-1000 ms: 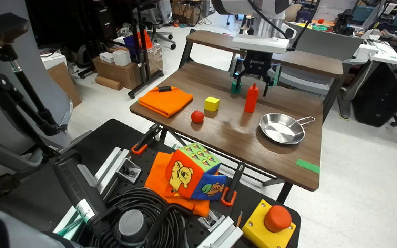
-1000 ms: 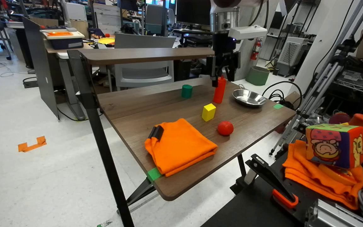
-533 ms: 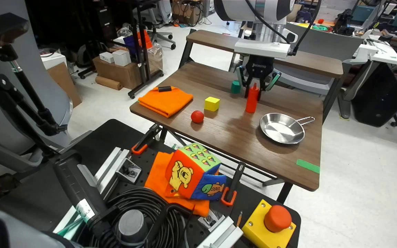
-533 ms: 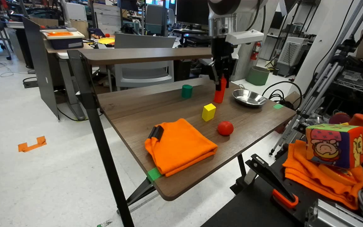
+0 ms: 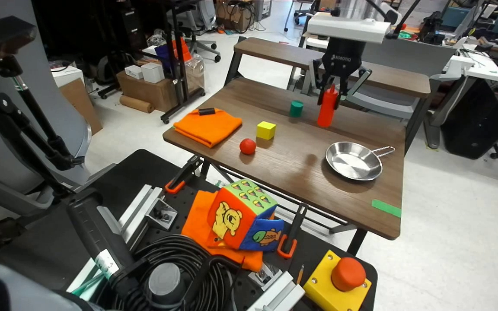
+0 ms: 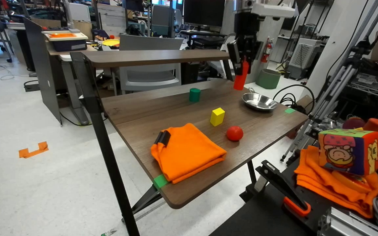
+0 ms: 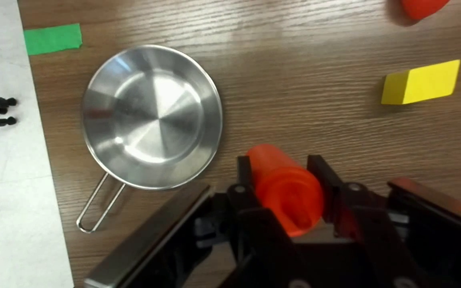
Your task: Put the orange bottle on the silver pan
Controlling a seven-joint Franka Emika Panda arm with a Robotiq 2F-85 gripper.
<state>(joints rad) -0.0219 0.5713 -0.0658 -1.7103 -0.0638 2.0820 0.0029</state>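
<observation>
Gripping bottle (image 5: pixel 325 117) in claw (image 5: pixel 328 104), held clear above bench (image 5: pixel 275 103), with pan (image 5: pixel 353 162) near short edge, cloth (image 5: pixel 209 128) near corner of opposite edge.

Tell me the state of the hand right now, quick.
Hand: closed, holding the bottle up off the table.

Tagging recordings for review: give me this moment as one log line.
gripper: closed on orange bottle | bottle: held above table | silver pan: on table | placement: not yet done
</observation>
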